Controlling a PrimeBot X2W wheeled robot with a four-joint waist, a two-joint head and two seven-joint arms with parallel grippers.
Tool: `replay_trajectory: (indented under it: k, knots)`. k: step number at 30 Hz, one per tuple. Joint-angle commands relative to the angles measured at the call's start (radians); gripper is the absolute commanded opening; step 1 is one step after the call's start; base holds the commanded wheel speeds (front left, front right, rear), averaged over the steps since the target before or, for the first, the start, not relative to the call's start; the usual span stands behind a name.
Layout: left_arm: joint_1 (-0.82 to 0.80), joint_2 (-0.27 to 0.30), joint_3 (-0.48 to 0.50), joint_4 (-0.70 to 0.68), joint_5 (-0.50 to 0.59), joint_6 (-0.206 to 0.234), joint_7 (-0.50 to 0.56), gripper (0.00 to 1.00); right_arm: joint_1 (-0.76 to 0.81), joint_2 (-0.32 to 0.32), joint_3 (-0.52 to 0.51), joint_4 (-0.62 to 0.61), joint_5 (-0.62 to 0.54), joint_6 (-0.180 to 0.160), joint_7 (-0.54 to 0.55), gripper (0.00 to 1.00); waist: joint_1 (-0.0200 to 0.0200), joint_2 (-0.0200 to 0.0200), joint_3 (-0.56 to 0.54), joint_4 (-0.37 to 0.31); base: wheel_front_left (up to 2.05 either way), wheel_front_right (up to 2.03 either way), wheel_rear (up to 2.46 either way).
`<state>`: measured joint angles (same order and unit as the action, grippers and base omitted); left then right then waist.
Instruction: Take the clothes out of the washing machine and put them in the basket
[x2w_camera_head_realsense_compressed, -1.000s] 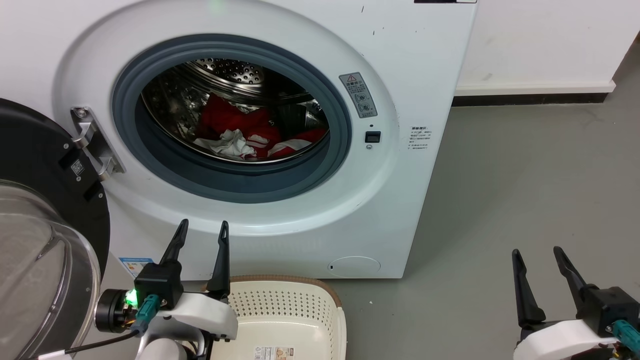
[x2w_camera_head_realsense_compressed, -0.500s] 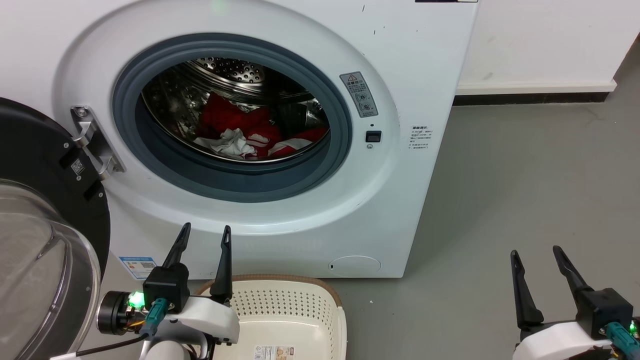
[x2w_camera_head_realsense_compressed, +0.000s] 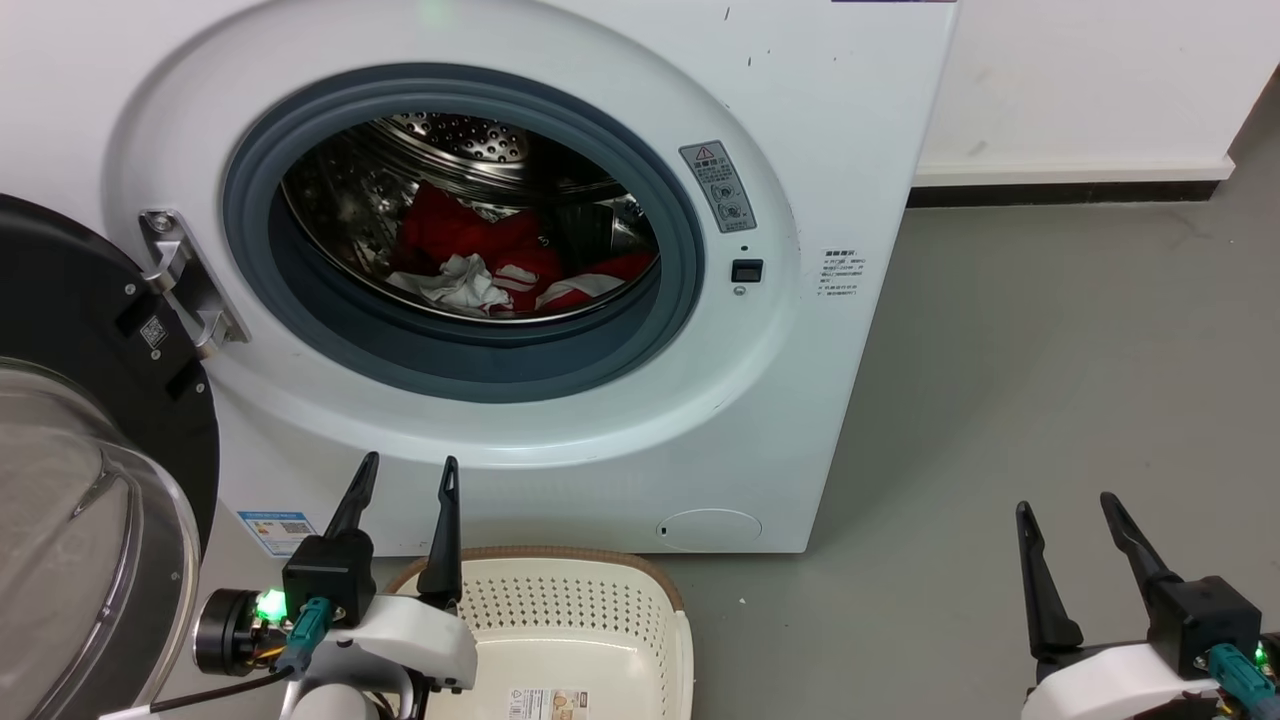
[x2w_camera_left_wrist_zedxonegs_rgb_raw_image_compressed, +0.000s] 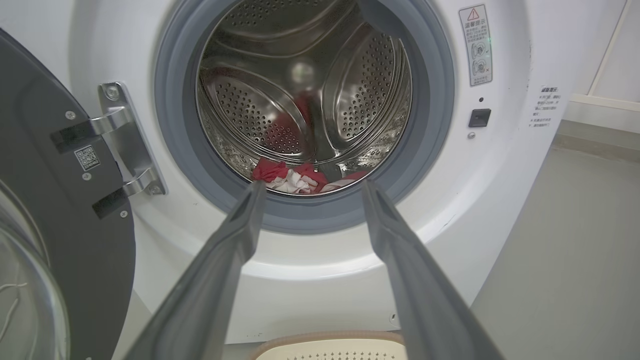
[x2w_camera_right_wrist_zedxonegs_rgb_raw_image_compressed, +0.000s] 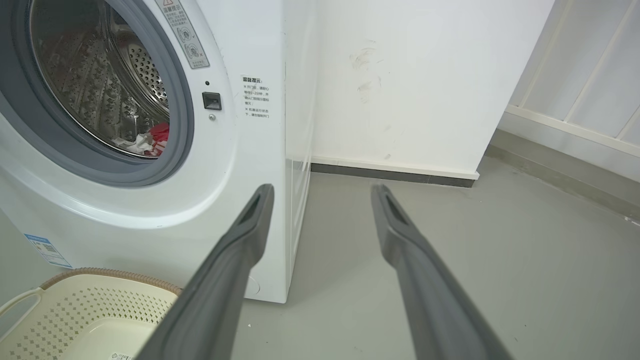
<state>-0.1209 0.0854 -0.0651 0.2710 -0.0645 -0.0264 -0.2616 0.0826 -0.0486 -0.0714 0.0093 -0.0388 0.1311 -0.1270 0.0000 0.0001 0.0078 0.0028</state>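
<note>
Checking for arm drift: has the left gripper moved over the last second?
Yes, slightly: the left gripper has sunk a little in the head view, away from the washing machine door ring toward the basket.

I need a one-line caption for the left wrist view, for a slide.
Open left gripper faces the washing machine; red and white clothes lie low in its drum, basket rim below.

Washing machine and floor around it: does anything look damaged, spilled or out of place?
Nothing serious. The washing machine has small dark specks near its top right, and the wall beside it bears faint scuffs. The basket stands upright; nothing spilled.
</note>
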Motion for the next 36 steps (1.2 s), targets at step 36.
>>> replay_trajectory:
  k: [36]
  knots:
    - [-0.93, 0.326, -0.031, 0.419, 0.075, -0.078, 0.365, 1.0, -0.28, -0.001, 0.085, 0.088, 0.14, -0.001, -0.131, 1.0, 0.0, -0.0001, 0.594, -0.28, 0.0, 0.0, 0.0]
